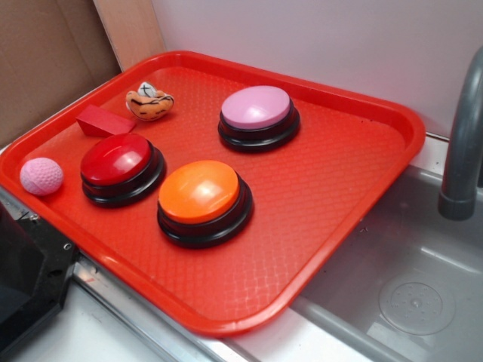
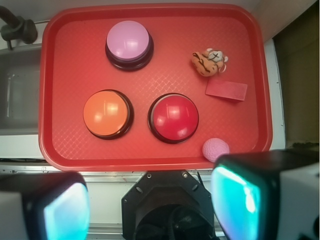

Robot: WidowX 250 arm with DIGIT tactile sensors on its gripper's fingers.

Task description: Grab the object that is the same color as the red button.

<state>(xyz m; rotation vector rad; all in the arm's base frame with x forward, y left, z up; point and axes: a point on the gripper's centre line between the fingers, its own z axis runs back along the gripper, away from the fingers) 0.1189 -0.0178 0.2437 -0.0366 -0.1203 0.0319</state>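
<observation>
The small red wedge block [image 1: 103, 121] lies on the red tray [image 1: 355, 196] at its far left, just behind the dark-red dome button [image 1: 117, 160] on its black base. In the wrist view the block [image 2: 226, 90] lies right of and above the red button [image 2: 173, 117]. My gripper [image 2: 150, 205] is open and empty, high above the tray's near edge. Its two fingers [image 2: 237, 197] show at the bottom corners of the wrist view, wide apart. The gripper itself does not show in the exterior view.
An orange button [image 1: 200, 194], a pink button [image 1: 256, 109], an orange-and-white plush toy [image 1: 149, 102] and a pink dimpled ball [image 1: 41, 176] share the tray. A grey sink basin [image 1: 415, 294] with a faucet pipe [image 1: 462, 143] lies to the right. The black robot base [image 1: 23, 279] stands front left.
</observation>
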